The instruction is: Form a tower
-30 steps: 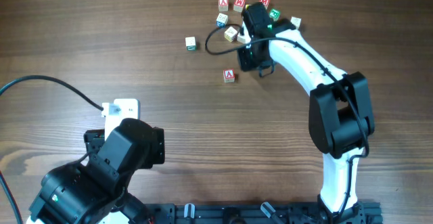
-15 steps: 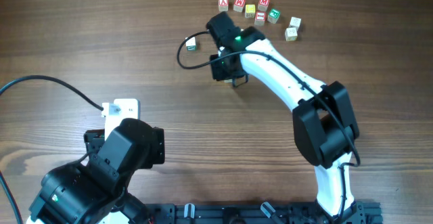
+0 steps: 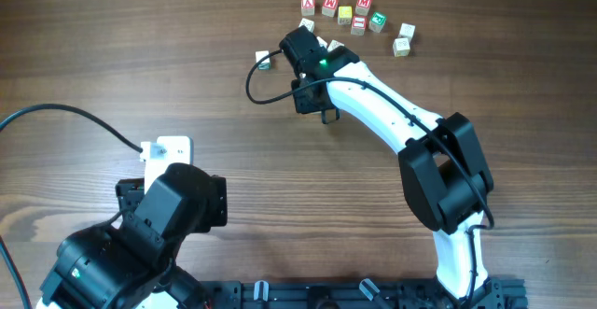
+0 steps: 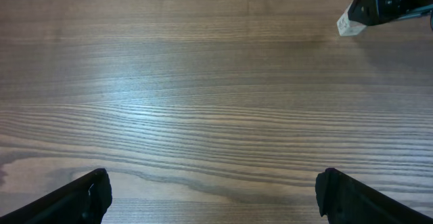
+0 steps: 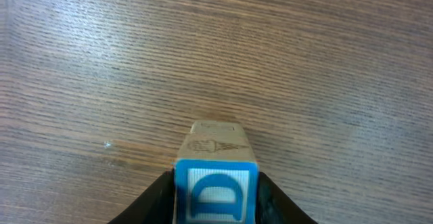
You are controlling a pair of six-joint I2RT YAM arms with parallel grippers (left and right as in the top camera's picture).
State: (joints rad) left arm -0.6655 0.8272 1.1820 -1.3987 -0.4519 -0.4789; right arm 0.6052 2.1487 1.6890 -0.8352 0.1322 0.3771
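Flanking the tower (image 5: pixel 215 183) closely stands the right claw (image 5: pixel 215 209).

I watch through 3 cameras. The overhead one looks straight down from well above the table (image 3: pixel 140 48) and takes in both arms, with their bases at the bottom edge. The left wrist camera rides high and faces down at a slant across the wood, with the left gripper (image 4: pixel 213 187) spread to its 2 lower corners. The right gripper (image 4: pixel 382 4), far off in its top right corner, also shows overhead. The right wrist camera looks down at close range on the tower (image 5: pixel 216 183), framed by its own fingers (image 5: pixel 272 207).
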